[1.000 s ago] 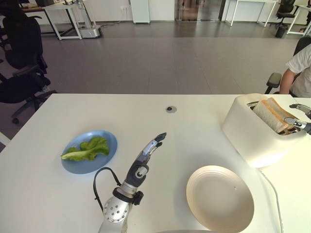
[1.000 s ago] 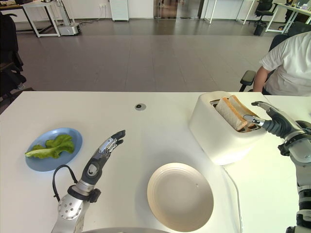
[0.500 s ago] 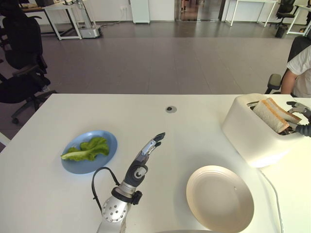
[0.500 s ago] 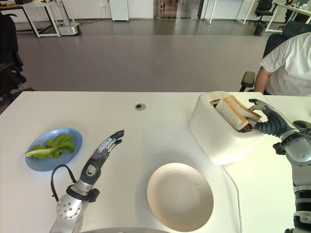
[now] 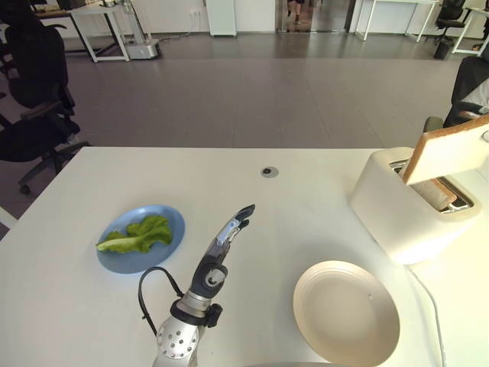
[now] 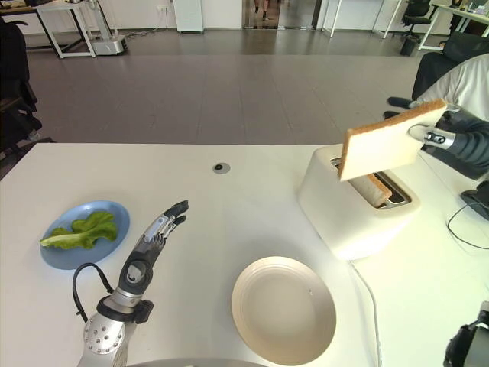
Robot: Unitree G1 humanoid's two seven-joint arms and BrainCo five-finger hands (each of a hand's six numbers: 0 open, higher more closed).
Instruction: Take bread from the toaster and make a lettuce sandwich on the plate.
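Above the white rounded toaster [image 6: 336,218], the right hand [image 6: 462,144] pinched a square tan bread slice [image 6: 386,143] in its fingers [image 6: 399,102], clear of the slot holding a second slice [image 6: 373,186]. The left hand [image 6: 157,235] hovered over the white worktop [image 6: 252,199], fingers straight and together, between the blue plate [image 6: 116,218] of green lettuce [image 6: 80,229] and the round cream plate [image 6: 283,310].

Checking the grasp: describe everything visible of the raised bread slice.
The bread slice is pale and squarish with a tan crust. It hangs tilted in the air above the white toaster, clear of it, held at its right edge by the right robot hand. Below it, another slice sits in a slot.
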